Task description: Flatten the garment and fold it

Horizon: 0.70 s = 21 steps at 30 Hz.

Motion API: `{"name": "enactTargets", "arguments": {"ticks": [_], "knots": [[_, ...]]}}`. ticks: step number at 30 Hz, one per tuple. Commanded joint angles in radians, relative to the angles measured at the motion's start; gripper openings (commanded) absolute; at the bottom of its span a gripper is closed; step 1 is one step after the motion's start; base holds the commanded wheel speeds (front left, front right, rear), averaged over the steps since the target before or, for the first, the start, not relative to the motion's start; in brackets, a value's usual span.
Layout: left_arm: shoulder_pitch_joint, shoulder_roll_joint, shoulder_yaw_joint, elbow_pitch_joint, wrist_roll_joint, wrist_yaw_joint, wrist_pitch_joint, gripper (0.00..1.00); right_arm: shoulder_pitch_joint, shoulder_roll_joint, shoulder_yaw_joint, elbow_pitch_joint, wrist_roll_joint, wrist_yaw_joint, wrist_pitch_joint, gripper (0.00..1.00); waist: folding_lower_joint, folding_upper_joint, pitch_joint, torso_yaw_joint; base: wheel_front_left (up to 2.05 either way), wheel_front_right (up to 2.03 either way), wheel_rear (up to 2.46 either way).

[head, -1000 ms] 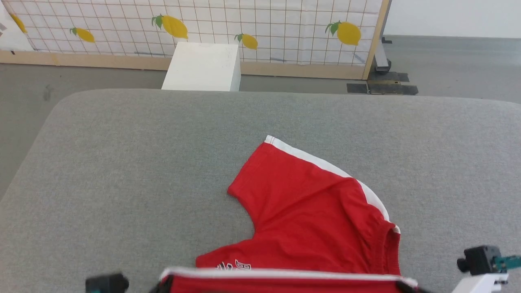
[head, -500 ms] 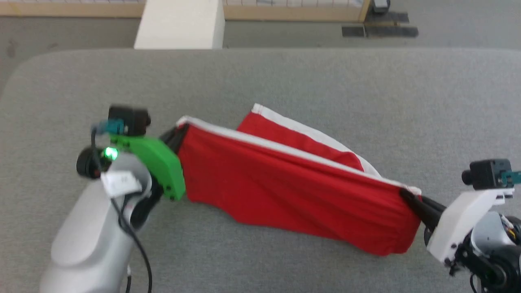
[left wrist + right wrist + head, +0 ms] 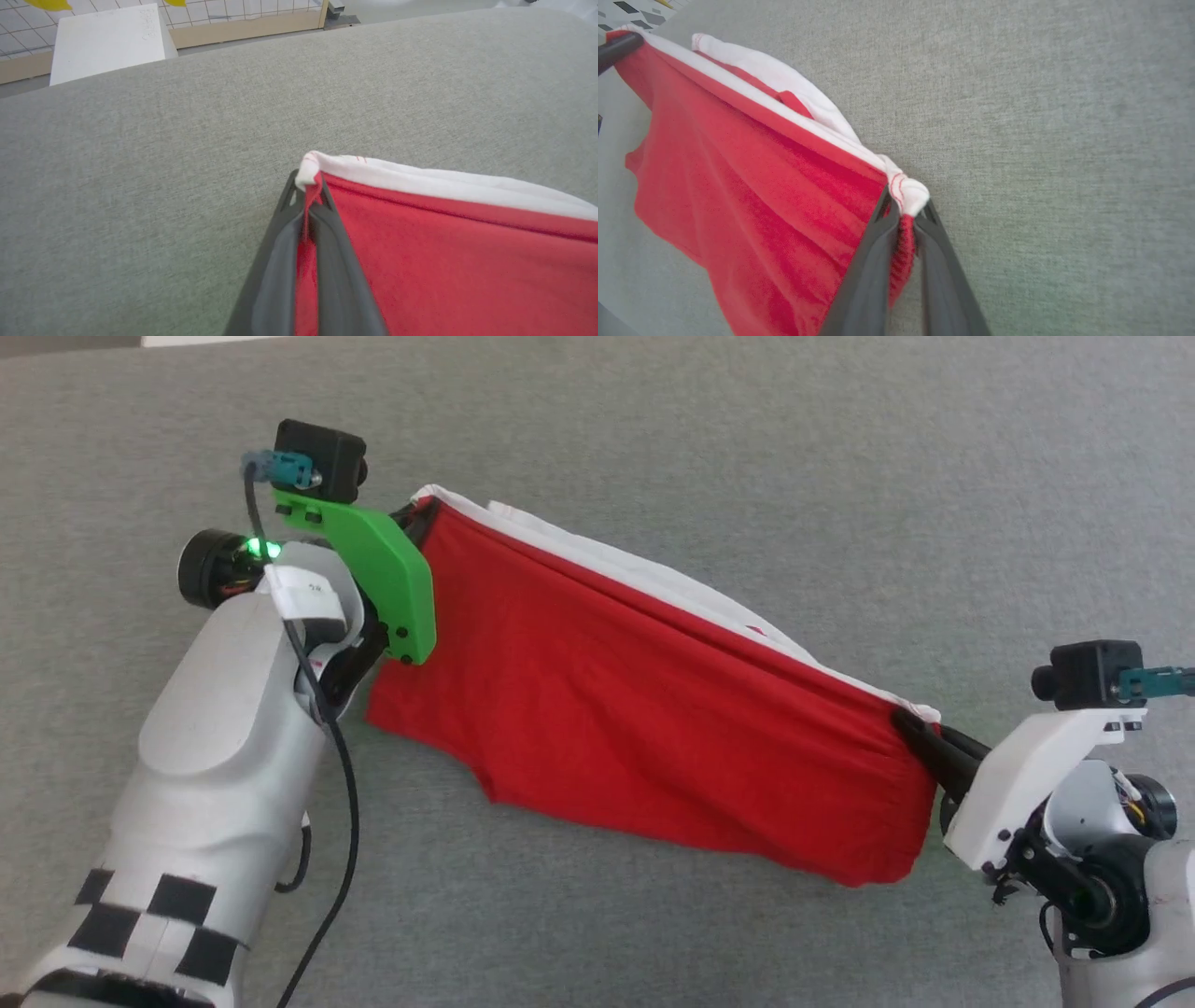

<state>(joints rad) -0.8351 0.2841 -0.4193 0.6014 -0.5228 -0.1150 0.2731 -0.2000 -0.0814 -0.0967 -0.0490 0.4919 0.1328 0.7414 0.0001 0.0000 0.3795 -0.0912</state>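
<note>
Red garment [image 3: 653, 709] clamped at both white-band corners by left gripper [image 3: 419, 514] and right gripper [image 3: 910, 726]; hanging taut, covering more underlayer than before.

No words or numbers can be read. A small white tag [image 3: 301, 595] just behind the left hand [image 3: 417, 515] has tiny dark marks, too small to read.

Head view: left gripper [image 3: 417, 513] fingertips show beyond the green mount [image 3: 387, 569], pinching a garment [image 3: 635, 709] corner. Right gripper [image 3: 910, 728] tips are buried in the opposite corner. The under layer appears mostly covered by the red top panel.

Left wrist view: the garment is cut off at the right and bottom edges. The lower part of the white box [image 3: 107, 39] is hidden behind the far edge of the grey padded surface [image 3: 140, 140].
</note>
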Motion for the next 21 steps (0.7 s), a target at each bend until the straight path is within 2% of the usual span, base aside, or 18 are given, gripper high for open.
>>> {"name": "enactTargets", "arguments": {"ticks": [1, 9, 10, 11, 12, 13, 18, 21], "knots": [[-0.028, 0.007, 0.001, 0.02, 0.008, -0.002, -0.011, 0.0, -0.014, -0.003, -0.002, 0.009, -0.008, -0.002, -0.009, 0.0, -0.0001, 0.0, 0.037, -0.041, 0.0, 0.0, 0.0], [-0.072, -0.011, -0.032, 0.124, -0.006, -0.01, -0.033, 0.0, -0.021, 0.005, 0.005, 0.046, -0.019, -0.002, -0.013, 0.01, -0.0001, 0.0, 0.038, -0.056, 0.0, 0.0, 0.0], [-0.075, -0.016, -0.034, 0.134, -0.012, -0.011, -0.039, 0.0, -0.022, 0.006, 0.006, 0.047, -0.019, -0.002, -0.016, 0.31, -0.0001, 0.0, 0.036, -0.056, 0.0, 0.0, 0.0], [-0.077, -0.019, -0.036, 0.142, -0.017, -0.012, -0.044, 0.26, -0.022, 0.007, 0.007, 0.048, -0.018, -0.002, -0.02, 0.97, -0.0001, 0.0, 0.033, -0.055, 0.0, 0.0, 0.0], [-0.079, -0.023, -0.039, 0.153, -0.021, -0.012, -0.049, 0.47, -0.021, 0.008, 0.009, 0.047, -0.019, -0.002, -0.026, 1.0, -0.0001, 0.0, 0.028, -0.054, 0.0, 0.0, 0.0], [-0.08, -0.025, -0.04, 0.162, -0.025, -0.013, -0.054, 1.0, -0.02, 0.008, 0.012, 0.046, -0.021, -0.002, -0.032, 1.0, -0.0001, 0.0, 0.022, -0.052, 0.0, 0.0, 0.0], [-0.077, -0.033, -0.036, 0.179, -0.049, -0.014, -0.13, 1.0, 0.004, 0.012, 0.006, 0.004, -0.019, -0.002, -0.12, 1.0, -0.0001, 0.0, -0.033, -0.035, 0.0, 0.0, 0.0], [-0.048, -0.025, -0.018, 0.153, -0.07, -0.015, -0.224, 1.0, 0.05, 0.019, -0.012, -0.041, -0.035, -0.002, -0.191, 1.0, -0.0001, 0.0, -0.08, -0.023, 0.0, 0.0, 0.0]]}}
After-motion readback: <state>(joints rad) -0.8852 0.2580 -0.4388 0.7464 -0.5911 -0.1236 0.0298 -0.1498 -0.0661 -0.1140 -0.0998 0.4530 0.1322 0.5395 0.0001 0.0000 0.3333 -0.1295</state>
